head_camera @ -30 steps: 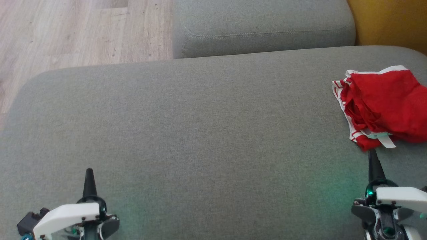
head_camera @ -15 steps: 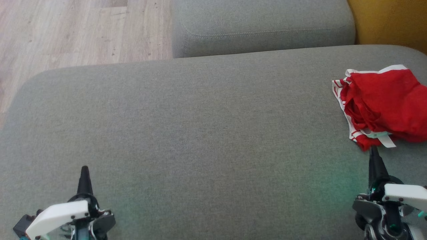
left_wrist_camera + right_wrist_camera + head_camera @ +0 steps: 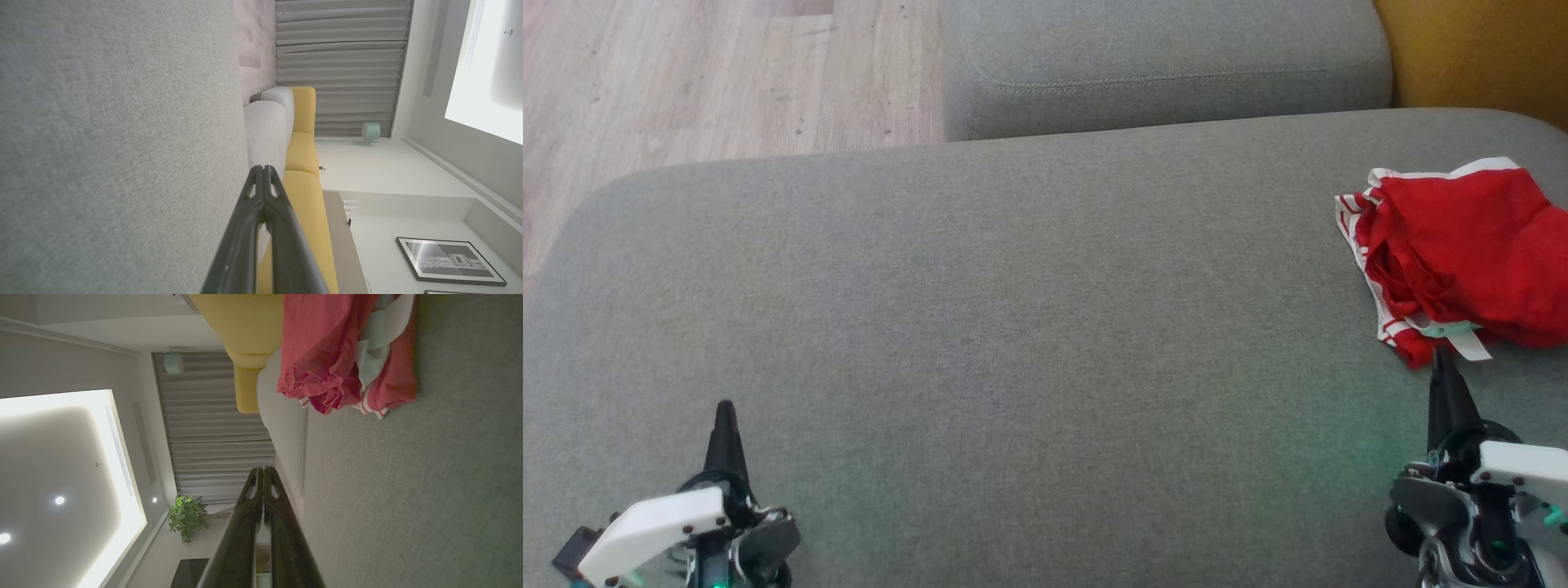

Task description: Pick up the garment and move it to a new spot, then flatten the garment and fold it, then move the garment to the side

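Note:
A folded red garment [image 3: 1462, 245] with white striped trim lies at the right side of the grey cushion [image 3: 1013, 310]; the right wrist view has the garment [image 3: 327, 355] ahead of my fingers. My right gripper [image 3: 1444, 363] is shut and empty, its tip just short of the garment's near edge; in its own view the gripper [image 3: 263, 470] has its fingers pressed together. My left gripper [image 3: 724, 410] is shut and empty at the lower left, far from the garment. The left wrist view has the gripper [image 3: 263, 169] closed above bare cushion.
A second grey cushion [image 3: 1160, 65] sits behind the main one. Yellow upholstery [image 3: 1478, 57] stands at the upper right. Wooden floor [image 3: 686, 73] lies beyond the cushion's far left edge. Wide bare cushion surface stretches between the two grippers.
Both grippers have moved slightly forward, the left one also drifting left. The right tip has come closer to the garment's near edge. The garment has not moved.

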{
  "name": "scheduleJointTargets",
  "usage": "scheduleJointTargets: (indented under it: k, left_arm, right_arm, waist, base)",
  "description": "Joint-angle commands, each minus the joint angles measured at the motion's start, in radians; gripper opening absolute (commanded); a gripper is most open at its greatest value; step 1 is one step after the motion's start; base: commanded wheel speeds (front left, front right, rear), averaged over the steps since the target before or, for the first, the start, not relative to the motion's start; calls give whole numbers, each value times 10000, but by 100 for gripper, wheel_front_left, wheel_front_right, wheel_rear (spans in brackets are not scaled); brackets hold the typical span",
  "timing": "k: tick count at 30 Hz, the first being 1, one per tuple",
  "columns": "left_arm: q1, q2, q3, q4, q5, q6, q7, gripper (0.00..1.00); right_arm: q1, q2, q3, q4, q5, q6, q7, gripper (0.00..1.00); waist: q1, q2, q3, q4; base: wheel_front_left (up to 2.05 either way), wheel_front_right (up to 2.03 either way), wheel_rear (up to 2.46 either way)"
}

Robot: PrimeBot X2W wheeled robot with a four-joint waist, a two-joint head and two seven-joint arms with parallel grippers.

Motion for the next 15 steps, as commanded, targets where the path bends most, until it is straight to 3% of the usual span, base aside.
scheduleJointTargets:
  k: [1,15]
  left_arm:
    - [-516,70,389,-367,-53,-69,73,0]
    - [-516,70,388,-368,-53,-69,73,0]
  right_arm:
    - [-511,-128,193,-380,58,-7,49,0]
    - [-512,-116,176,-379,43,-7,62,0]
  waist:
    - [-1,0,0,0]
    - [-1,0,0,0]
  base:
    - [0,0,0]
    - [0,0,0]
